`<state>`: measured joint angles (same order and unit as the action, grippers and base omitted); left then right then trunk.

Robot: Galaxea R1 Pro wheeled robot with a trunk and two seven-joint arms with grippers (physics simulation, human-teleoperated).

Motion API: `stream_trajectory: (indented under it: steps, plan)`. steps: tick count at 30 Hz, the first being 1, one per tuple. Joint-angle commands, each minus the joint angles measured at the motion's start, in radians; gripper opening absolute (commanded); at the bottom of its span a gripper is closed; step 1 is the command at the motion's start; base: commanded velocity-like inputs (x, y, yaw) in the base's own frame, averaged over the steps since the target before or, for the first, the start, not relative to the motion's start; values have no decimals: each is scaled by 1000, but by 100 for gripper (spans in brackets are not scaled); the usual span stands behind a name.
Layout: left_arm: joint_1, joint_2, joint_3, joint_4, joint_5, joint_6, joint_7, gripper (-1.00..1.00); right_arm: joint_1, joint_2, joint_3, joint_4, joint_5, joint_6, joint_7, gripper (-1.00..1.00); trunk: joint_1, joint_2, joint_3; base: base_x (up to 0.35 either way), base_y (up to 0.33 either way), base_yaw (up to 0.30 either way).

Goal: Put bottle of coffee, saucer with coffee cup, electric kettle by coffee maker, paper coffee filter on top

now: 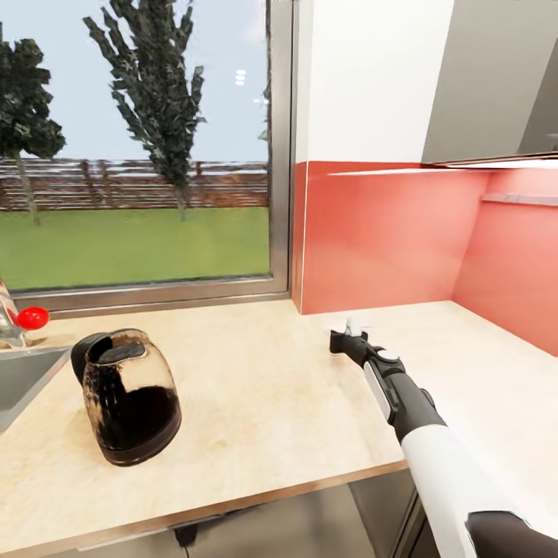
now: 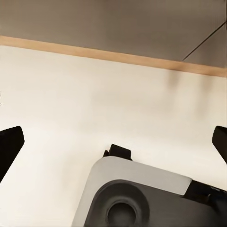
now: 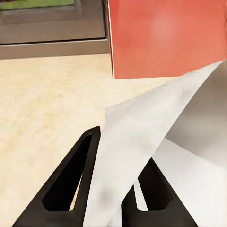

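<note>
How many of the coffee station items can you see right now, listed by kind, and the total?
Electric kettle: 1, on the kitchen countertop.
Paper coffee filter: 1, held in the right gripper.
Coffee maker: 1, partly in view on the kitchen countertop.
Total: 3

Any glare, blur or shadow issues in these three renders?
Head view: soft overall, a bright light strip under the wall cabinet, faint shadow beside the kettle. Left wrist view: washed-out countertop, blurred dark streak near its edge. Right wrist view: the filter in the right claw is close, soft-edged, shaded grey on one fold.
</note>
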<state>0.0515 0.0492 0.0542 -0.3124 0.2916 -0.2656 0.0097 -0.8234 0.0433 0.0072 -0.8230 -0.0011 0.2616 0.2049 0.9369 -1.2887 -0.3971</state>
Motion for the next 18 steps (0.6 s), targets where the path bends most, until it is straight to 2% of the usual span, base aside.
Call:
stream_trajectory:
  steps: [1, 4, 6, 10, 13, 15, 18]
  plan:
    - [1, 0, 0, -2, 3, 0, 1, 100, 1, 0, -1, -18, -3, 7, 3, -100, -4, 7, 2, 0, 0, 0]
    - [1, 0, 0, -2, 3, 0, 1, 100, 8, -1, 0, -105, -3, 17, 4, -100, -15, 28, 12, 0, 0, 0]
    - [1, 0, 0, -2, 3, 0, 1, 100, 30, -1, 0, -195, -4, 66, 5, -100, -23, 42, 18, 0, 0, 0]
    - [1, 0, 0, -2, 3, 0, 1, 100, 70, -2, -1, -330, -4, 164, 29, -100, -23, 42, 18, 0, 0, 0]
    - [1, 0, 0, -2, 3, 0, 1, 100, 104, -5, -7, -471, -2, 253, 61, -100, -23, 42, 18, 0, 0, 0]
    - [1, 0, 0, -2, 3, 0, 1, 100, 111, -6, -8, -503, -1, 292, 65, -100, -23, 42, 18, 0, 0, 0]
    - [1, 0, -1, -2, 3, 0, 1, 100, 122, -9, -11, -560, -2, 390, 73, -100, -27, 49, 21, 0, 0, 0]
